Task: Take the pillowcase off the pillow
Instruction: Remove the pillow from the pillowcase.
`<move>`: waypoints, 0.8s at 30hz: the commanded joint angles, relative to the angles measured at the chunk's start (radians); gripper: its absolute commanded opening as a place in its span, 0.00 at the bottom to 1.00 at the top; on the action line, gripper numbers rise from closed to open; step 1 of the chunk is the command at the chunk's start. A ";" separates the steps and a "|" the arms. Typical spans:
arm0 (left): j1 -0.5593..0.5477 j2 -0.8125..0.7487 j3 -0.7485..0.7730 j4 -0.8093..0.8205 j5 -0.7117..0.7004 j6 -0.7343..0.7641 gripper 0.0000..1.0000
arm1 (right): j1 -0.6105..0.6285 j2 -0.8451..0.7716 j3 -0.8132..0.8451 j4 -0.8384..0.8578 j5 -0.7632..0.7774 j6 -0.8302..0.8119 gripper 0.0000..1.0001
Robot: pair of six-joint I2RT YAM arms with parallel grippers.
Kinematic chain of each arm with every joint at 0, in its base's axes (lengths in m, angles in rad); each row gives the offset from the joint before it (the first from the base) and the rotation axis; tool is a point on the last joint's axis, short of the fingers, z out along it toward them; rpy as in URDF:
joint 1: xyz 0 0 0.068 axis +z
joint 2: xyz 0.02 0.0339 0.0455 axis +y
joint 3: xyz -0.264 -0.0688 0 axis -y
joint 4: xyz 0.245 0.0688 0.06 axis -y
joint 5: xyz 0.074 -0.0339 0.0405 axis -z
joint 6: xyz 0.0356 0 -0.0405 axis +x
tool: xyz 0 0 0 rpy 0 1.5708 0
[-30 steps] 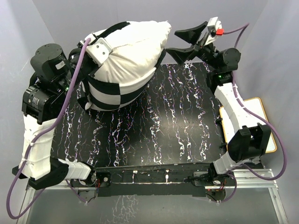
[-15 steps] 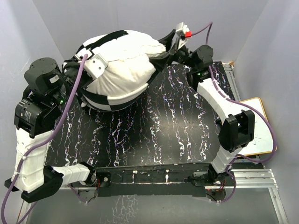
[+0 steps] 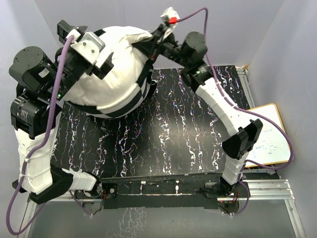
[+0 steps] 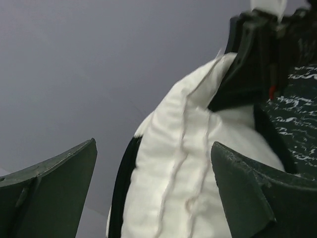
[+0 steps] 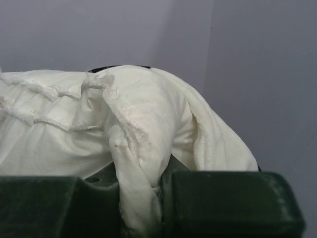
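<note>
The worktop (image 3: 188, 134) is a flat black slab veined with white, like marble. Over its far left corner sits the pillow (image 3: 106, 82) in its pillowcase, a plump off-white shape of plain woven cloth with raised, slightly frayed seams and a pointed corner. Whether it rests on the slab or hangs clear I cannot tell. Its upper bulk is still covered. The pillowcase (image 3: 130, 103), soft and plush in big black-and-white squares on one side and plain off-white on the other, still wraps the whole pillow.

I judge the job still at an early stage. The pillowcase is still on the pillow and has yet to be drawn off.

The right tool (image 5: 141, 208) is clamped on the pillowcase's pointed corner, cloth pinched between its dark fingers. The left tool (image 4: 153, 191) hangs over the seam with its jaws wide apart, gripping nothing.
</note>
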 commanded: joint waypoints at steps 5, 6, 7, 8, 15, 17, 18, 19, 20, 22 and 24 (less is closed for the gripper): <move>-0.001 0.087 0.050 -0.132 0.269 -0.235 0.97 | 0.214 0.014 0.199 -0.083 0.289 -0.225 0.08; -0.002 0.081 0.023 -0.133 0.253 -0.237 0.97 | 0.213 0.005 0.184 -0.070 0.276 -0.213 0.08; -0.002 0.070 -0.012 -0.130 0.225 -0.227 0.97 | 0.213 -0.005 0.165 -0.057 0.263 -0.208 0.08; -0.001 0.056 -0.045 -0.128 0.198 -0.206 0.97 | 0.213 -0.015 0.153 -0.049 0.252 -0.205 0.08; -0.002 -0.034 -0.137 -0.178 0.066 -0.145 0.97 | 0.213 -0.050 0.117 -0.045 0.248 -0.219 0.08; -0.002 -0.043 -0.135 -0.201 0.037 -0.138 0.97 | 0.211 -0.054 0.111 -0.045 0.244 -0.210 0.08; -0.001 -0.052 -0.144 -0.207 0.020 -0.129 0.97 | 0.211 -0.057 0.104 -0.040 0.236 -0.201 0.08; -0.002 -0.062 -0.161 -0.203 -0.005 -0.117 0.97 | 0.211 -0.058 0.094 -0.027 0.224 -0.191 0.08; -0.002 -0.076 -0.187 -0.185 -0.038 -0.103 0.97 | 0.211 -0.058 0.082 -0.019 0.215 -0.183 0.08; -0.002 -0.115 -0.263 -0.089 -0.140 -0.062 0.97 | 0.213 -0.097 0.063 -0.018 0.208 -0.181 0.08; -0.001 -0.161 -0.345 0.076 -0.235 -0.047 0.97 | 0.213 -0.106 0.058 -0.035 0.221 -0.184 0.08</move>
